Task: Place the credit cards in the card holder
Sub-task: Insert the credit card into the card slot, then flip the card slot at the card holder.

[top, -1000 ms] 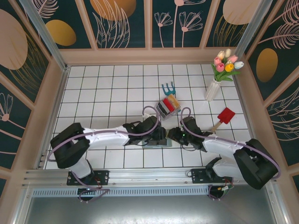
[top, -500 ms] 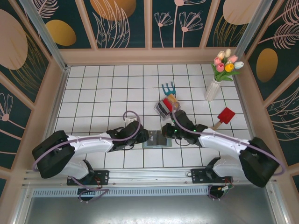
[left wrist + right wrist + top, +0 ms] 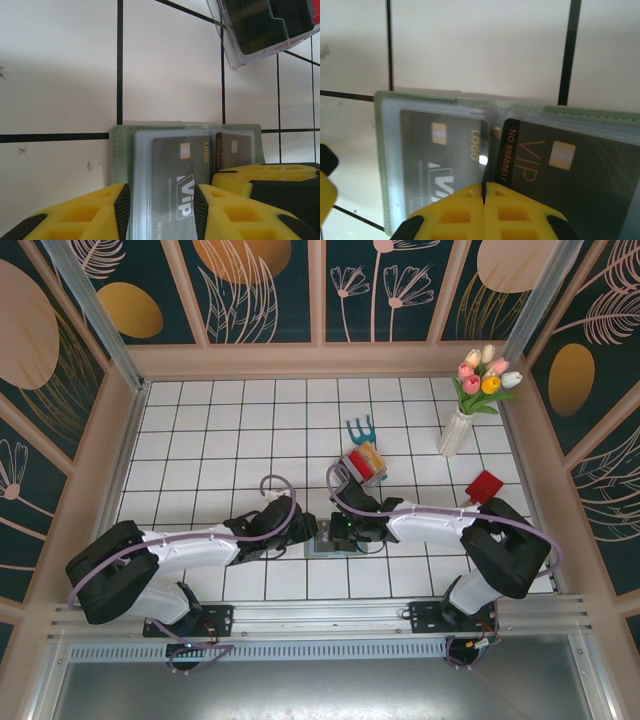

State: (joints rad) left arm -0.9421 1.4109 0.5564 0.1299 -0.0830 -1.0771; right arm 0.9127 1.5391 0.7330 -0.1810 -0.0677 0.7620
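While both arms reach low over the card holder (image 3: pixel 120 147), left claw (image 3: pixel 161 207) apart, right claw (image 3: pixel 484 192) together.

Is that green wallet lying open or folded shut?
Open. The card holder lies spread flat, two clear sleeves side by side, a dark card inside one.

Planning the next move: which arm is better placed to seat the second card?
Right. The right tool is shut at the edge of the orange-lettered VIP card, over the right half of the green wallet; the left tool straddles its filled left sleeve.
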